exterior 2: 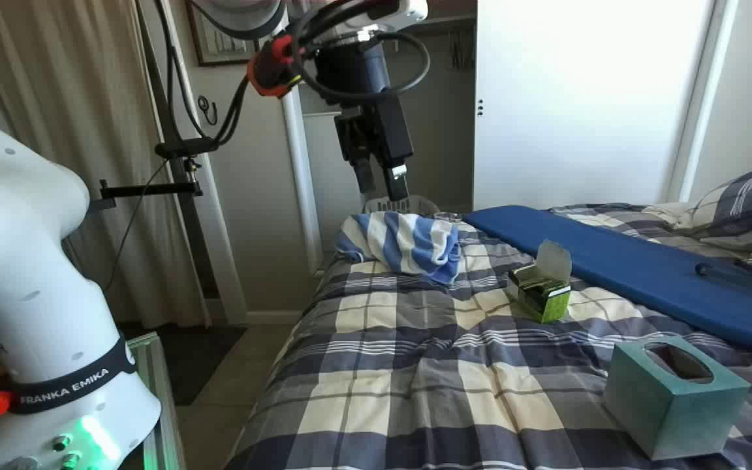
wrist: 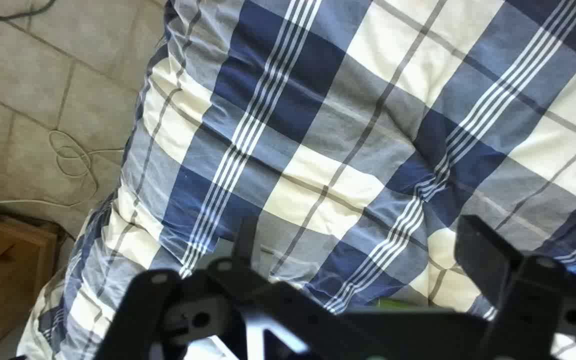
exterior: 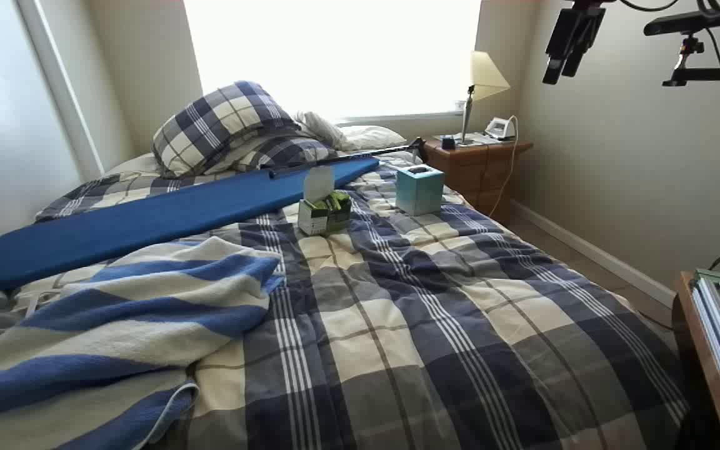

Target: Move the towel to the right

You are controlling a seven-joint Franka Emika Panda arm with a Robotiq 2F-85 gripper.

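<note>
The towel has blue and white stripes and lies bunched up on the plaid bed. It is at the lower left in an exterior view (exterior: 166, 312) and at the far end of the bed in an exterior view (exterior 2: 408, 245). My gripper is black, points down and hangs well above the bed, apart from the towel, in both exterior views (exterior: 561, 70) (exterior 2: 382, 186). In the wrist view the fingers (wrist: 363, 242) are wide apart with the bedspread and a bit of the green carton below them. A blue patch at the right edge there may be the towel; I cannot tell.
A teal tissue box (exterior: 420, 190) (exterior 2: 670, 405) and an open green carton (exterior: 329, 215) (exterior 2: 539, 290) stand on the bed (exterior: 397, 350). A blue ironing board (exterior: 147, 215) (exterior 2: 611, 261) lies across it, before pillows (exterior: 222, 131). A nightstand (exterior: 479, 165) holds a lamp and an iron.
</note>
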